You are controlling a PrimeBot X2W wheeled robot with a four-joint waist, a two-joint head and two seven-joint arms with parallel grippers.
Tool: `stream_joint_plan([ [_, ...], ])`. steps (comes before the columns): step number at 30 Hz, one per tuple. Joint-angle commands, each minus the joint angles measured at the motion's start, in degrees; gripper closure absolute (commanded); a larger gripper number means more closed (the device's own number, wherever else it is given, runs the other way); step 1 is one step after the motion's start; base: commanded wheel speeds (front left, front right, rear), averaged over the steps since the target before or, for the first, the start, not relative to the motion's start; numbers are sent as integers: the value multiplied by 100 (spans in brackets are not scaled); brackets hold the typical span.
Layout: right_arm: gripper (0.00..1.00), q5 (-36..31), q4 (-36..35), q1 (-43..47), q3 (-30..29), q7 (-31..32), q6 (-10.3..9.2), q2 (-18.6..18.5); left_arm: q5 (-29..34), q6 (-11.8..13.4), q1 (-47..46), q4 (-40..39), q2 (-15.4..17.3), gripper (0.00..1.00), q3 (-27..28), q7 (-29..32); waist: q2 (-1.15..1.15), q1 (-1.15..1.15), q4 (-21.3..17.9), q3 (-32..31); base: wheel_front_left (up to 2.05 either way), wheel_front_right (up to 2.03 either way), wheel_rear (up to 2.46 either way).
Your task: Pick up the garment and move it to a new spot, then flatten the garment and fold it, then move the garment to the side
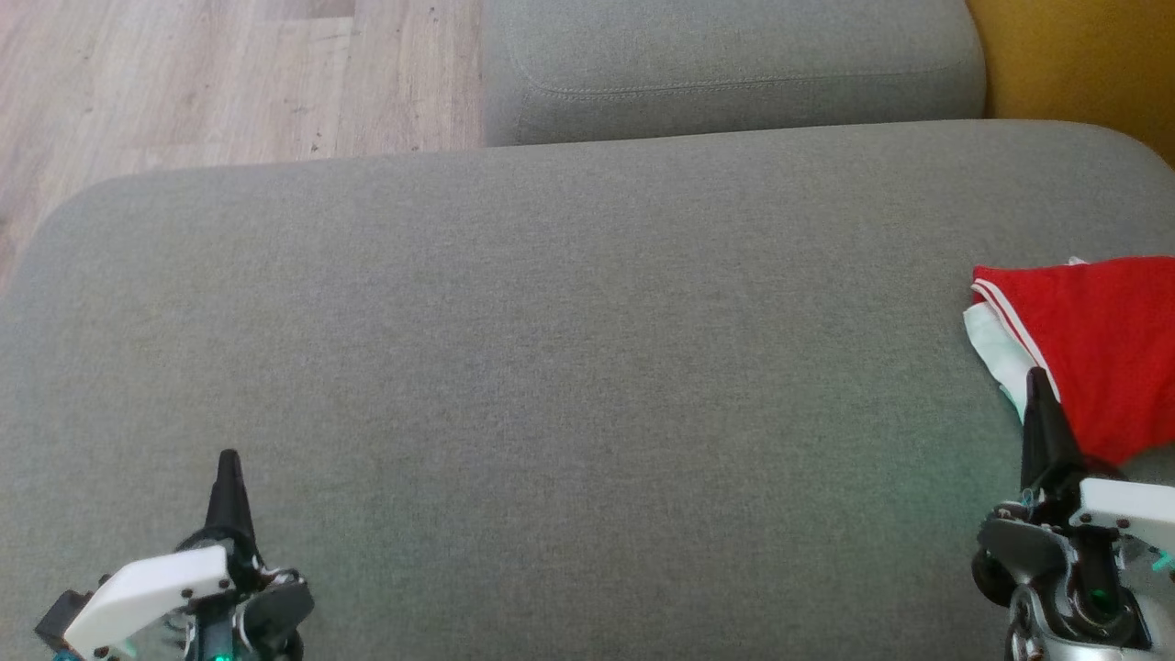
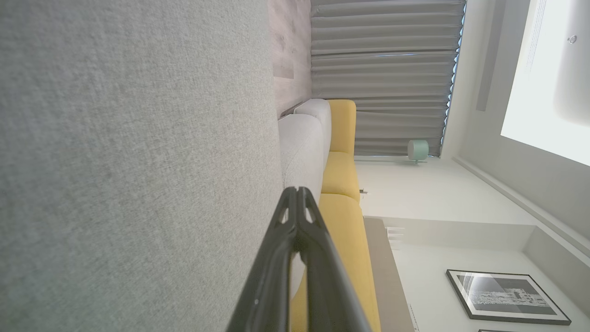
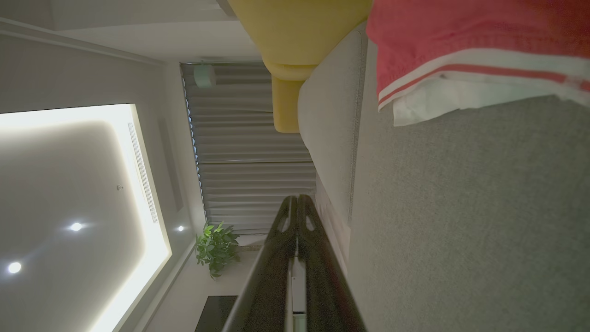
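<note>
The garment (image 1: 1088, 353) is red with white trim and stripes, lying folded at the right edge of the grey sofa cushion (image 1: 551, 367); the right wrist view shows the garment (image 3: 474, 50) at its top right. My right gripper (image 1: 1037, 378) is shut and empty, its tip just in front of the garment's near white edge. My left gripper (image 1: 228, 459) rests shut and empty over the cushion's near left. In each wrist view the fingers meet at the tip: left gripper (image 2: 297, 190), right gripper (image 3: 297, 198).
A second grey cushion (image 1: 734, 69) lies behind. Wooden floor (image 1: 229, 83) shows at the far left and yellow upholstery (image 1: 1083, 64) at the far right. The wrist views show yellow sofa sections (image 2: 343, 184), curtains (image 2: 382, 69) and a potted plant (image 3: 216, 246).
</note>
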Motion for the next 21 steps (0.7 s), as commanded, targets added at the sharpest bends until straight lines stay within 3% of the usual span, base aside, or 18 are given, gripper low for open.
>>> stream_joint_plan([
  [1, 100, 39, -233, -112, 118, 39, -3, -31, -31, -37, -269, -209, 51, 100, 231, 41, 0, 0, 0, 0, 0, 0, 0],
  [21, 100, 40, -233, -112, 118, 39, -3, -31, -31, -37, -269, -209, 51, 100, 231, 40, 0, 0, 0, 0, 0, 0, 0],
])
